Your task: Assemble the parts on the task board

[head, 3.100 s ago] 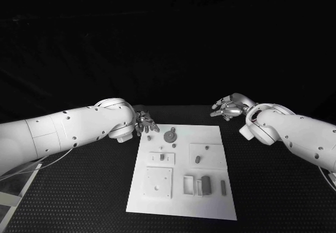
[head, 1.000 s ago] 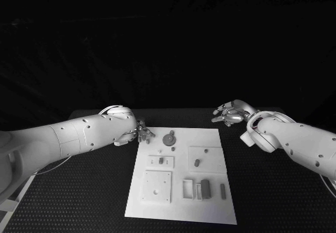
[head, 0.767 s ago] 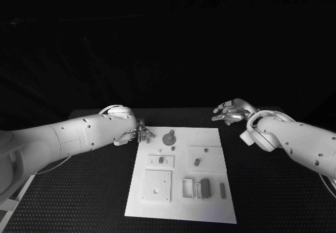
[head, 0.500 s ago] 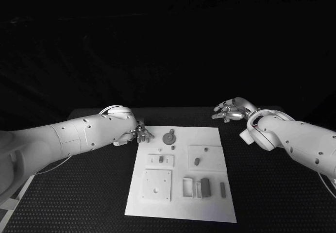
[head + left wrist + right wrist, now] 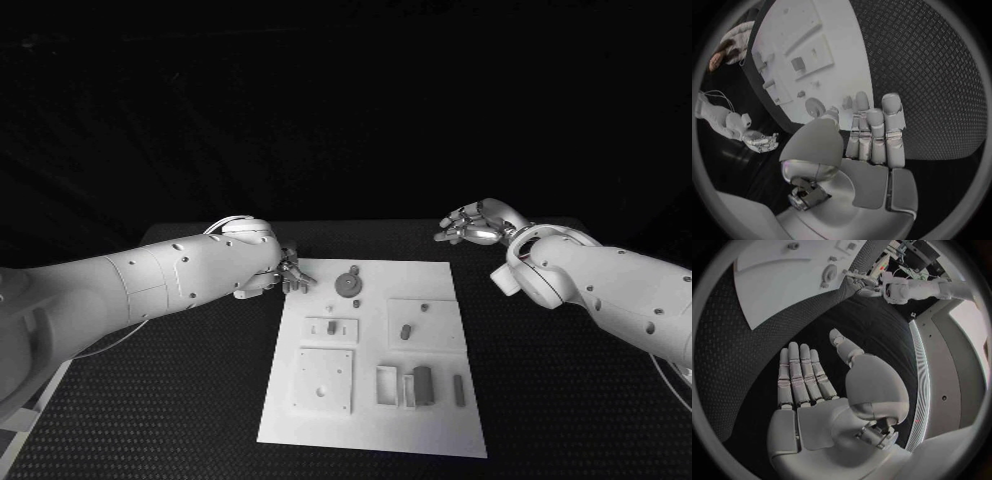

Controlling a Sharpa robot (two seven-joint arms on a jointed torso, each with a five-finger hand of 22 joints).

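Observation:
The white task board (image 5: 421,281) lies in the middle of the black table. Grey parts sit on it: a round disc (image 5: 349,283) near its far edge, small pieces (image 5: 332,327) (image 5: 407,333) at mid board, and a dark block (image 5: 423,383) beside a slim bar (image 5: 460,390) near the front. My left hand (image 5: 293,274) hovers at the board's far left corner, next to the disc (image 5: 815,106). Its fingers (image 5: 873,130) are straight and hold nothing. My right hand (image 5: 469,224) hangs beyond the far right corner, off the board (image 5: 779,290), its palm (image 5: 817,405) bare and fingers extended.
Raised white square plates (image 5: 325,378) (image 5: 427,322) and an upright bracket (image 5: 389,386) stand on the board. Black textured mat (image 5: 173,400) surrounds it on both sides. Both forearms (image 5: 144,280) (image 5: 606,285) reach in over the mat.
My right hand has stayed beyond the board's far corner. My left hand has stayed at the far left corner. No part has moved.

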